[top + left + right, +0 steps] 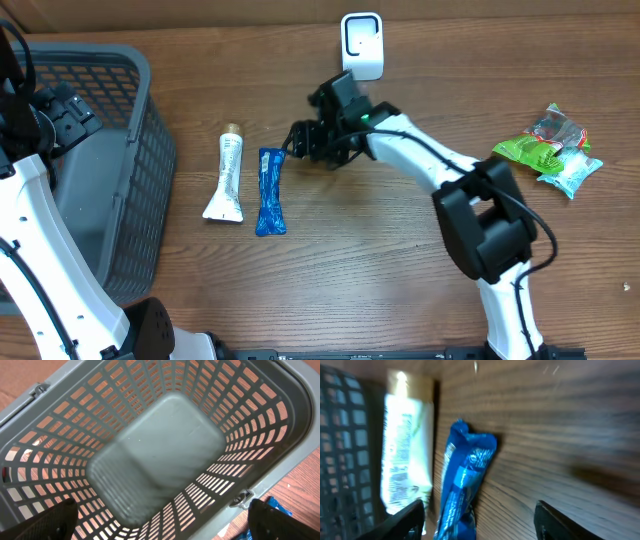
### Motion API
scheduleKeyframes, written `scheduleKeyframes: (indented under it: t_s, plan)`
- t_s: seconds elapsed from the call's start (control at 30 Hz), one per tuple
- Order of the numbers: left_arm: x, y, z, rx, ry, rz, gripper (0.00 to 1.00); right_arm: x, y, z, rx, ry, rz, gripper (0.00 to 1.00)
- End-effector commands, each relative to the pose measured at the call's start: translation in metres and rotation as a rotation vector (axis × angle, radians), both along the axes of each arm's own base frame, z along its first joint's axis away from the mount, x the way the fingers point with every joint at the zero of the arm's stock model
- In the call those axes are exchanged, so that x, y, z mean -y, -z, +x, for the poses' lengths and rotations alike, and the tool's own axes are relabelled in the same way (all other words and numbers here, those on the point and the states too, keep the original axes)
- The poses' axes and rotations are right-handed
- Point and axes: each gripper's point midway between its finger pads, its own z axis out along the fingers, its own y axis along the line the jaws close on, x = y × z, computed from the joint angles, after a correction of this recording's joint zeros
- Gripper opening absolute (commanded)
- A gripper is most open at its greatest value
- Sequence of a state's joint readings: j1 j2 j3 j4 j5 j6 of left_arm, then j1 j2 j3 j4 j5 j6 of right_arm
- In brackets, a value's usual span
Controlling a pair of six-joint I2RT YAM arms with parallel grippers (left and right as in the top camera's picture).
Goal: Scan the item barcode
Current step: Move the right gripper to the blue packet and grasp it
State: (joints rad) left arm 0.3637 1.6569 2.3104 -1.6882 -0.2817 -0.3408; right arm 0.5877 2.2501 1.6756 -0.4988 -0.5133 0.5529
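Note:
A blue packet (270,190) lies flat on the wooden table beside a white tube (225,180). My right gripper (300,140) hovers over the packet's far end. In the right wrist view the blue packet (465,490) runs between the spread fingers (405,520), nearer the left one and touching neither, so the right gripper (480,527) is open. The white tube (405,460) lies just outside that finger. A white scanner (361,45) stands at the table's far edge. My left gripper (65,115) hangs open over the grey basket (165,445), holding nothing.
The grey basket (150,170) fills the left side of the table, close to the tube. Green, red and pale blue packets (552,148) lie in a heap at the far right. A corner of the blue packet (277,507) shows past the basket rim.

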Motion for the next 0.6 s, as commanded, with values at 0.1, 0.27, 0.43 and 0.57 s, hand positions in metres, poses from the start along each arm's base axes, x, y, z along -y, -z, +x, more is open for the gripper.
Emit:
scheduleKeyframes:
  t_s: [0.1,0.27,0.43,0.57]
  plan:
    - [-0.003,0.001,-0.001,-0.010,-0.006,0.011,1.00,-0.016,0.024,-0.008,-0.054,0.002,0.024,0.68]
    - [-0.003,0.001,-0.001,-0.010,-0.006,0.011,1.00,-0.026,0.034,-0.010,-0.049,0.026,0.013,0.61]
    - [-0.003,0.001,-0.001,-0.010,-0.006,0.011,1.00,-0.033,0.046,-0.014,-0.063,0.039,0.002,0.54]
    - [-0.003,0.001,-0.001,-0.010,-0.006,0.011,0.99,-0.034,0.050,-0.014,-0.080,0.057,0.003,0.49]
